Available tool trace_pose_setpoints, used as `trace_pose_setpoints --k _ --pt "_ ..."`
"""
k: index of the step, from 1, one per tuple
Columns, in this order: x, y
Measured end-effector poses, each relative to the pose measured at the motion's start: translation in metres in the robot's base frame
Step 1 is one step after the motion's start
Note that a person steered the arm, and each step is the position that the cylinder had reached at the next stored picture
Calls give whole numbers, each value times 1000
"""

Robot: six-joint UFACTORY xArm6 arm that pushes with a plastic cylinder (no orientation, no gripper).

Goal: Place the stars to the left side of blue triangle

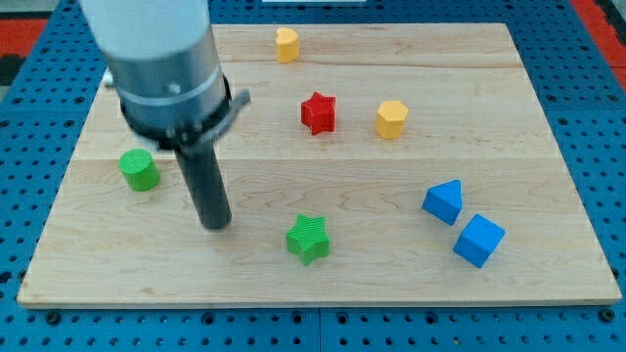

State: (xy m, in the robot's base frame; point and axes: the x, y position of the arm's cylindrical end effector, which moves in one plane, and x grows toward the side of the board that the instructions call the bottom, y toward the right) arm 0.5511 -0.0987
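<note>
The red star (318,112) lies in the upper middle of the board. The green star (309,238) lies at the lower middle. The blue triangle (443,201) lies at the right, with a blue cube (478,240) just below and right of it. My tip (215,224) rests on the board left of the green star, about a hundred pixels from it, and right of and below the green cylinder (139,169). The tip touches no block.
A yellow block (286,44) sits near the top edge of the wooden board (548,117). A yellow hexagon block (390,119) lies right of the red star. The arm's grey body covers the board's upper left.
</note>
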Motion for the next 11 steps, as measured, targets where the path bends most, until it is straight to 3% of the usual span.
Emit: trace_pose_setpoints --k 1,2,4,5,6,7,8,11 --pt "18 69" --pt "-8 135" --pt "-22 82" --pt "-53 99" --pt "-53 143" --pt "-56 129" --pt "-113 122" --pt "-229 119"
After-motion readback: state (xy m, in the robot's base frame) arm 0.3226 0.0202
